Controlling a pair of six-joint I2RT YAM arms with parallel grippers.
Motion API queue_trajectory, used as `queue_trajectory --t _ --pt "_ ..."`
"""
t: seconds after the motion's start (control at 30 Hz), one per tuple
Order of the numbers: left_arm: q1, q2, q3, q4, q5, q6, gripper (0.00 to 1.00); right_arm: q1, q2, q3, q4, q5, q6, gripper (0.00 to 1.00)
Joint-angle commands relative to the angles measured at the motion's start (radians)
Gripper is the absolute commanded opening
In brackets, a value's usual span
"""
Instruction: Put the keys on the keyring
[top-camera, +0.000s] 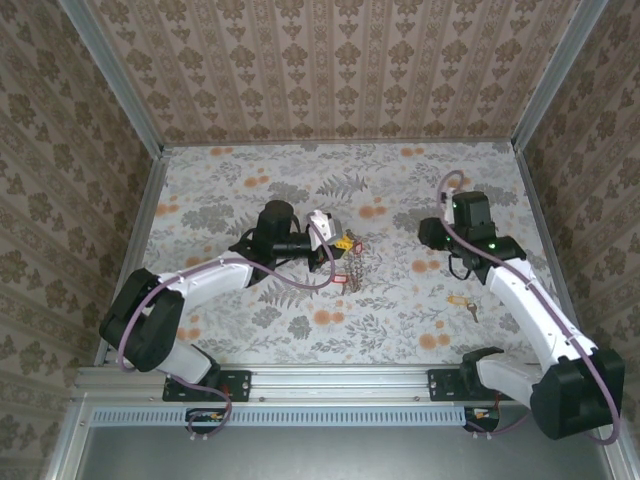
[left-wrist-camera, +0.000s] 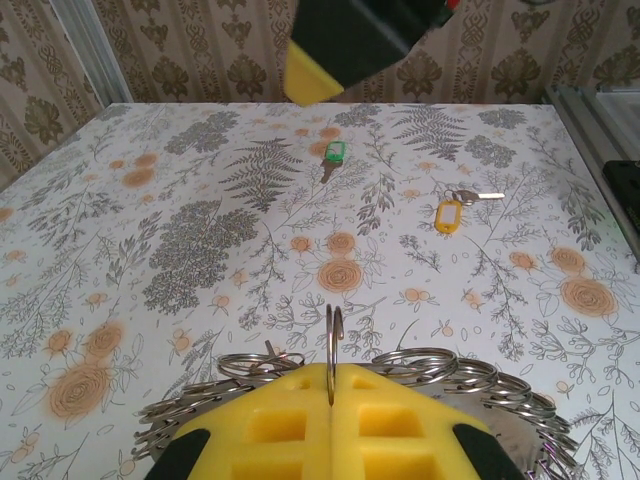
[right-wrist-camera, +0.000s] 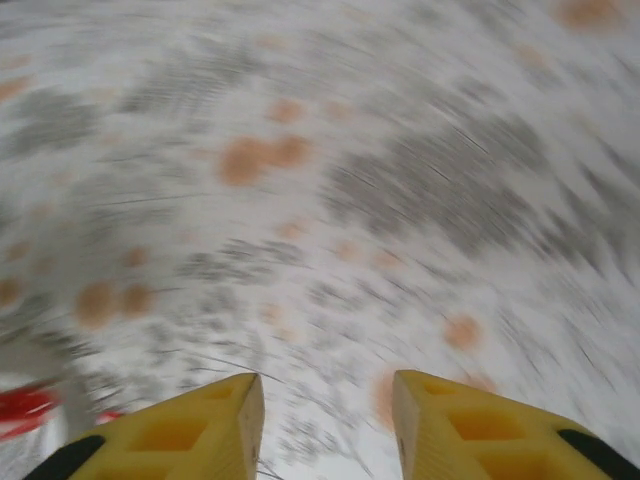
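The left gripper (left-wrist-camera: 332, 378) is seen pressed shut at mid-table (top-camera: 250, 190), its 2 yellow fingers (left-wrist-camera: 270, 425) brought together on 1 upright ring of the keyring (left-wrist-camera: 425, 366), which is pinched edge-on right at the fingertips. The rest of the silvery rings hang fanned out above the flowered cloth to both sides of the fingers, and their near part is hidden beneath the yellow pads. From above, the keyring (top-camera: 356, 262) is made out as a short pale strip just beside the left gripper (top-camera: 343, 244), with a red key (top-camera: 346, 279) lying at its near end; whether that key is touching the rings cannot be told at this size. Loose on the table, well apart from the rings, a green key (left-wrist-camera: 334, 154) and a yellow-tagged key (left-wrist-camera: 449, 214) are picked out. A black and yellow part (left-wrist-camera: 345, 40) is cut off by the top edge of the left wrist view. The right gripper (right-wrist-camera: 325, 388) is shown with its fingers (right-wrist-camera: 200, 430) apart and nothing between them, above a heavily blurred table; a red smear (right-wrist-camera: 25, 410) at the lower left cannot be identified.
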Motion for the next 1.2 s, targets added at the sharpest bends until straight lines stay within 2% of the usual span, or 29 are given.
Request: queue_trajectory --t 0.0,0.1,0.2,0.33,0.5,0.67,1.17 --pt "0.006 -0.040 -0.012 0.022 0.013 -0.017 0.00 -0.081 0.040 -0.036 -0.259 0.116 0.283 0.39" --pt "0.006 -0.049 -0.015 0.014 0.014 -0.013 0.00 -0.144 0.050 -0.099 -0.283 0.097 0.382 0.38" --pt "0.006 -0.063 -0.026 0.020 0.011 -0.013 0.00 -0.188 0.028 -0.165 -0.263 0.130 0.431 0.38" --pt "0.006 -0.065 -0.028 0.027 0.016 -0.012 0.00 -0.260 0.024 -0.230 -0.219 0.106 0.444 0.37" --pt "0.007 -0.060 -0.031 0.037 0.028 -0.012 0.00 -0.275 0.042 -0.248 -0.212 0.151 0.425 0.41" --pt "0.007 -0.063 -0.031 0.035 0.031 -0.014 0.00 -0.331 0.064 -0.286 -0.149 0.043 0.411 0.45" --pt "0.007 -0.060 -0.027 0.023 0.034 -0.003 0.00 -0.322 0.063 -0.348 -0.114 -0.052 0.473 0.44"
